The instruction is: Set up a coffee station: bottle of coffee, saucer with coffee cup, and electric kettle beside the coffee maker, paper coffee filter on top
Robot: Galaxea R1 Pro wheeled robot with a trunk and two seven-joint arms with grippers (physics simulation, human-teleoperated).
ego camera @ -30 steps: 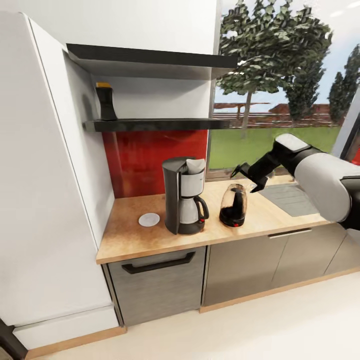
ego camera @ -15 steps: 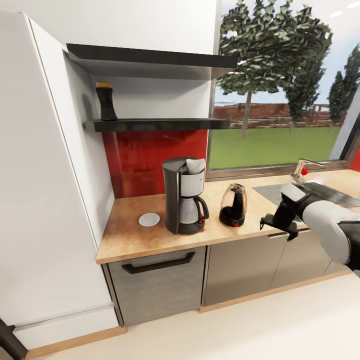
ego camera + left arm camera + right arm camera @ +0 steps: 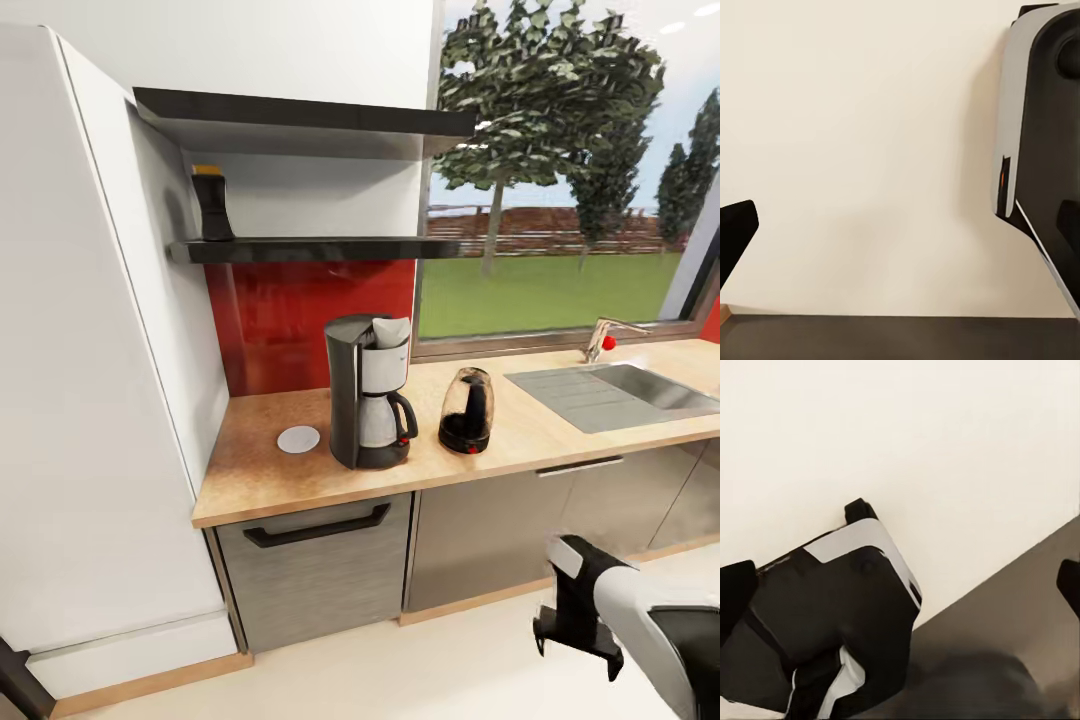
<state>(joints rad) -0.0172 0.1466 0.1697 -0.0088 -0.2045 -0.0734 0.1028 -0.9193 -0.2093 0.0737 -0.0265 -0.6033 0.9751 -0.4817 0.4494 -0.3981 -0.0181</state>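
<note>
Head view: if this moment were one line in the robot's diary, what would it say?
electric kettle: beside coffee maker | saucer: on counter, no cup | bottle of coffee: on kitchen shelf | right gripper: low, empty

Coffee station items: three on the countertop, one on the shelf.
Coffee maker (image 3: pixel 369 392) stands upright on the countertop (image 3: pixel 300 475), white paper coffee filter (image 3: pixel 392 330) in its top. Electric kettle (image 3: pixel 467 411) stands upright just beside it on the window side. Saucer (image 3: pixel 298 439) lies flat near its other side. Bottle of coffee (image 3: pixel 211 203), yellow-orange cap, stands upright on the kitchen shelf (image 3: pixel 320 248).
</note>
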